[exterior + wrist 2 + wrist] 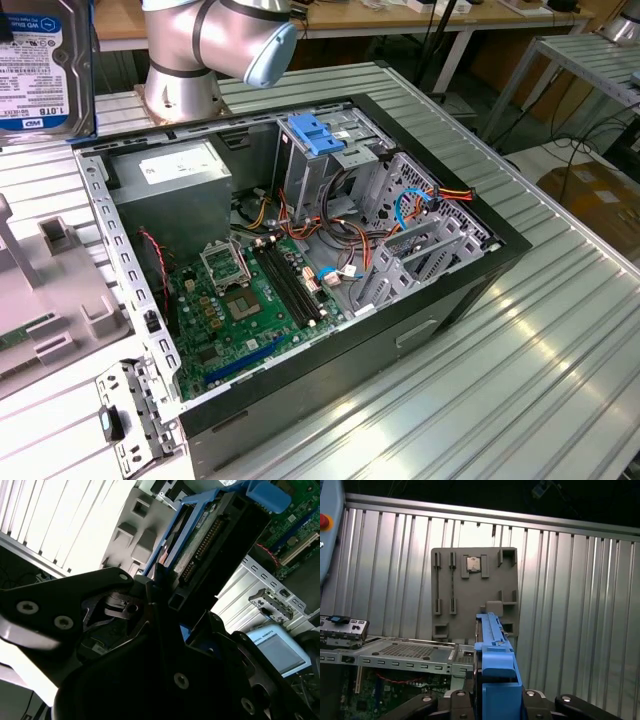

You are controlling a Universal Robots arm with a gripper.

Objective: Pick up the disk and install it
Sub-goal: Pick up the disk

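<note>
Robot's gripper (492, 702) pinches the disk (492, 660) by its blue frame, black fingers (445, 705) pressed against either side, holding it edge-on in the air in the first wrist view. In the second wrist view, the connector end of the disk juts out past the clamp. Beyond it, a grey tray (470, 590) lies on the ribbed metal table (580, 605), just beside the open computer case (330, 250), where a drive cage (330, 180) is topped by a blue bracket (315, 135).
</note>
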